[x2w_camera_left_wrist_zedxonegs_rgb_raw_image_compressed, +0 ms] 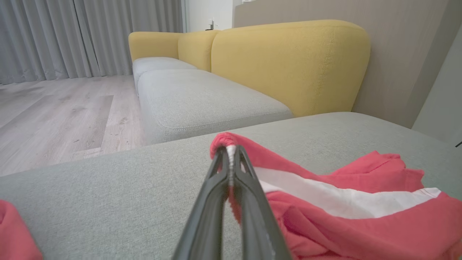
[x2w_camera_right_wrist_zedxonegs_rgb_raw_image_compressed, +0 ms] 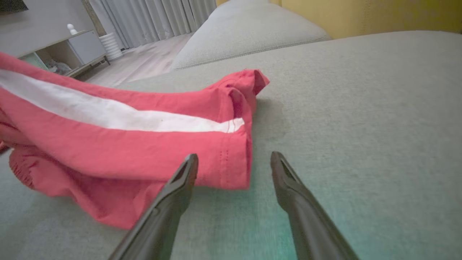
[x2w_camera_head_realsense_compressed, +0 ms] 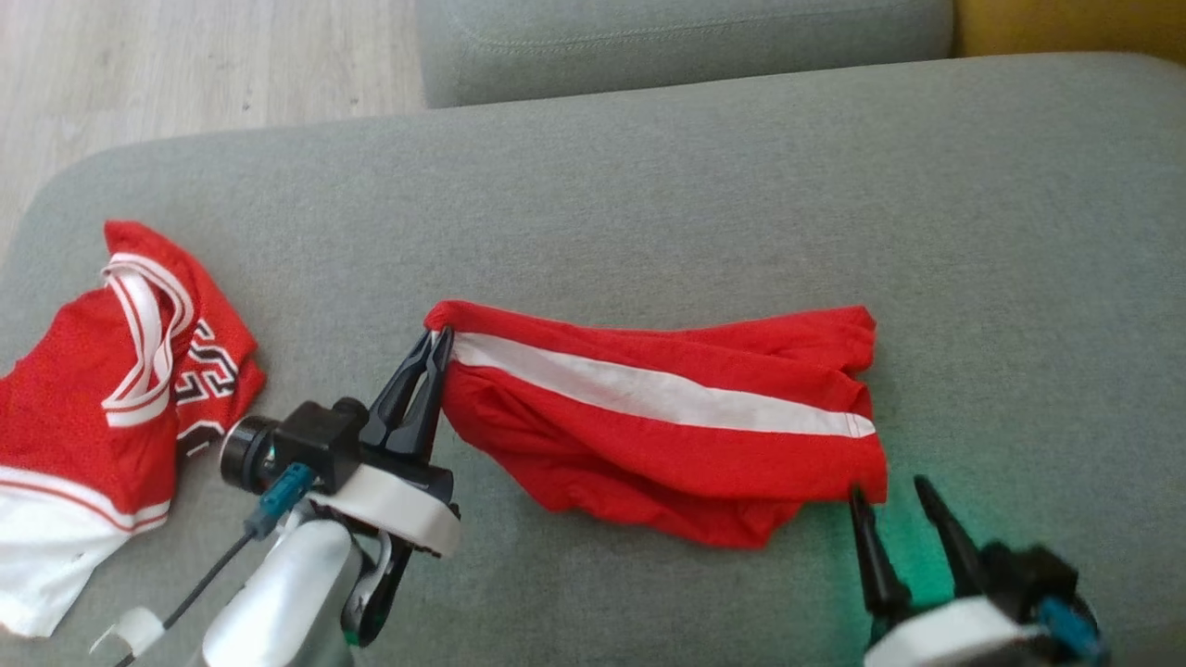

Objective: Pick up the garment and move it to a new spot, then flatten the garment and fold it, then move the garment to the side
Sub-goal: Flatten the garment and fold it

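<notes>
A red garment with a white stripe (x2w_camera_head_realsense_compressed: 667, 417) lies crumpled across the middle of the grey sofa seat (x2w_camera_head_realsense_compressed: 704, 185). My left gripper (x2w_camera_head_realsense_compressed: 437, 345) is shut on its left corner, and the left wrist view shows the red garment (x2w_camera_left_wrist_zedxonegs_rgb_raw_image_compressed: 343, 206) pinched between the closed fingers (x2w_camera_left_wrist_zedxonegs_rgb_raw_image_compressed: 216, 187). My right gripper (x2w_camera_head_realsense_compressed: 889, 491) stands open just below the garment's lower right hem, not touching it. In the right wrist view the red garment's hem corner (x2w_camera_right_wrist_zedxonegs_rgb_raw_image_compressed: 231, 162) lies just ahead of the left finger (x2w_camera_right_wrist_zedxonegs_rgb_raw_image_compressed: 180, 184), and my right gripper (x2w_camera_right_wrist_zedxonegs_rgb_raw_image_compressed: 234, 159) spans the hem's edge and bare cushion.
A second red and white jersey (x2w_camera_head_realsense_compressed: 102, 398) with black lettering lies bunched at the seat's left end. Another grey cushion (x2w_camera_head_realsense_compressed: 686, 37) sits beyond, with yellow backrests (x2w_camera_left_wrist_zedxonegs_rgb_raw_image_compressed: 288, 61) and wooden floor (x2w_camera_head_realsense_compressed: 185, 56) at the upper left. The seat's right half is open fabric.
</notes>
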`<state>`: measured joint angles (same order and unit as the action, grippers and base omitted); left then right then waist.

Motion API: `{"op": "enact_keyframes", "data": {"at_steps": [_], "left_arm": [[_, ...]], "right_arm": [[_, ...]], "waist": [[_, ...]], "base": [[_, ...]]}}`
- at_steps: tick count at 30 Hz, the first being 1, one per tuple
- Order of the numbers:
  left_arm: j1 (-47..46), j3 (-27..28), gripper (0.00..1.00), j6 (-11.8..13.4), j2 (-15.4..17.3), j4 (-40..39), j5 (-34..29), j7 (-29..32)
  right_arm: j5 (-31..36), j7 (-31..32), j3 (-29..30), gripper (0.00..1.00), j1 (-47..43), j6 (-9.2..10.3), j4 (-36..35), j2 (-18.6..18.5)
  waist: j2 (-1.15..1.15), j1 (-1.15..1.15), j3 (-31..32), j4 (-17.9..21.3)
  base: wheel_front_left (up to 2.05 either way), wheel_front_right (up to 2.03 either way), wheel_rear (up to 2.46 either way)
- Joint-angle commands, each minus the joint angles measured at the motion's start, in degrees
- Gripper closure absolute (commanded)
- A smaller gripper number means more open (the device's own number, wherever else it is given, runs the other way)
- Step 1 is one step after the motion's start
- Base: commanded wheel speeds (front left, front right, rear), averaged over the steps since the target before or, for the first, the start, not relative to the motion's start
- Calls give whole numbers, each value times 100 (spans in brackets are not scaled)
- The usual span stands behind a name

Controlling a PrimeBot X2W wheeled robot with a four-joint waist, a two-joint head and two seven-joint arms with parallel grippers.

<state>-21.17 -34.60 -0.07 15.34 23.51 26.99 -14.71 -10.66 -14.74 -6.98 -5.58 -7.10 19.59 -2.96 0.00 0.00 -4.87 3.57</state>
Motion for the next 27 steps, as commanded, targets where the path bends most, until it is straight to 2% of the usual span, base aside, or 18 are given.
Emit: {"op": "enact_keyframes", "data": {"at_steps": [1,7,14,16,19,20,21,22,23,27], "left_arm": [[-190,312,100,-39,41,-216,-82,-29],[-161,435,100,-155,-35,-220,-289,-29],[-164,507,100,-253,-143,-170,-433,-29],[-170,544,100,-271,-170,-159,-473,-29],[-157,608,100,-298,-188,-150,-530,-29],[-150,628,100,-306,-194,-145,-548,-29],[-143,648,100,-314,-201,-139,-562,-29],[-133,670,100,-321,-209,-132,-574,-29],[-111,711,100,-334,-235,-129,-598,-29],[-51,802,100,-354,-286,-240,-666,-29]], "right_arm": [[-99,-26,-163,0,404,-39,-84,-149],[-276,-26,-436,0,1029,-39,275,-386],[-306,-26,-877,0,1309,-39,825,-583],[-327,-26,-951,7,1378,-39,915,-601],[-368,-26,-992,27,1483,-39,1010,-565],[-376,-26,-1015,39,1525,-39,1043,-554],[-380,-26,-1037,56,1566,-39,1074,-543],[-391,-26,-1050,82,1603,-39,1096,-528],[-395,-26,-1061,100,1653,-39,1114,-504],[-237,-26,-904,100,1630,-39,866,-529]], "waist": [[0,0,-48,-40],[0,0,-139,-75],[0,0,-174,-132],[0,0,-198,-135],[0,0,-226,-122],[0,0,-229,-116],[0,0,-227,-112],[0,0,-223,-107],[0,0,-206,-105],[0,0,-155,-103]], "base": [[0,0,0],[0,0,0],[0,0,0],[0,0,0],[0,0,0],[0,0,0],[0,0,0],[0,0,0],[0,0,0],[0,0,0]]}}
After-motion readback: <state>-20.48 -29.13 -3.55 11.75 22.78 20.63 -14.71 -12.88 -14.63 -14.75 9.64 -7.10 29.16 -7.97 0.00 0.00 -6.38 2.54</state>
